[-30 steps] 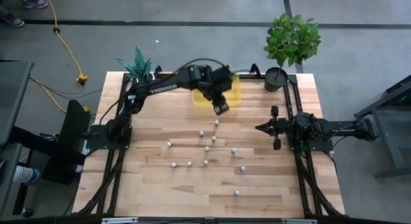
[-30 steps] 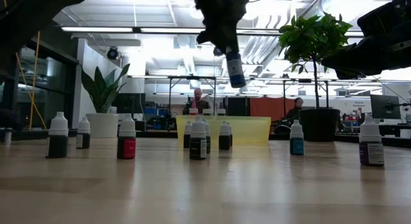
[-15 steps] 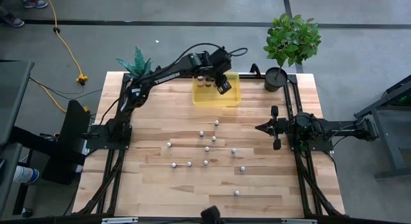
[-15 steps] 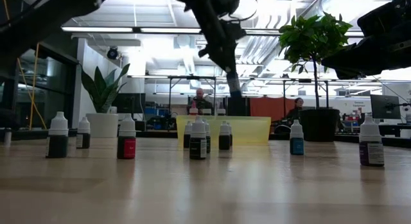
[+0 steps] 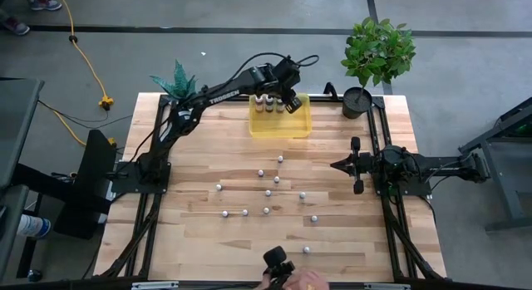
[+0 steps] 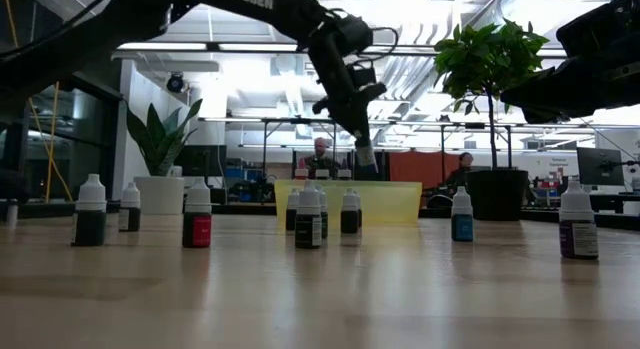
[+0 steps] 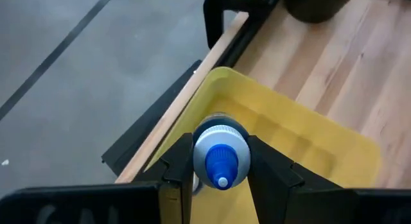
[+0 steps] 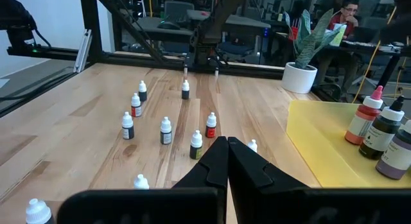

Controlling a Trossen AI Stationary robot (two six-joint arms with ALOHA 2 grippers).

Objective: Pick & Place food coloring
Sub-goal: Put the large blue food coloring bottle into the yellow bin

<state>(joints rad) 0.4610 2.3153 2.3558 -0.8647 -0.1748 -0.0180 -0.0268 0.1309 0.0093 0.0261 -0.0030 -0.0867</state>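
My left gripper [image 5: 291,103] is over the far right part of the translucent yellow tray [image 5: 281,126], shut on a food coloring bottle with a blue cap [image 7: 221,161]. In the low view this bottle [image 6: 366,165] hangs just above the tray's rim [image 6: 400,189]. Three larger bottles [image 8: 384,135] stand in the tray. Several small food coloring bottles [image 5: 268,193] stand upright on the wooden table. My right gripper [image 5: 336,165] rests shut at the table's right side, clear of everything. My left gripper pinches the bottle's body just below the cap [image 7: 200,147] between its two fingers [image 7: 270,172], one on each side. The fingers slant down toward the table's far edge. The bottle points cap-up along the fingers; its lower end is hidden, so whether it touches the tray cannot be told.
A potted plant [image 5: 378,53] and a dark pot [image 5: 357,101] stand at the far right corner, and a small plant [image 5: 178,81] at the far left. A person's hand [image 5: 309,280] with a dark object [image 5: 277,261] shows at the near edge.
My left gripper has carried the blue-capped bottle from above the tray's near edge toward the table's far edge and downward, tipping more steeply. It stays shut on the bottle. A hand with a dark object has come into view at the near edge.
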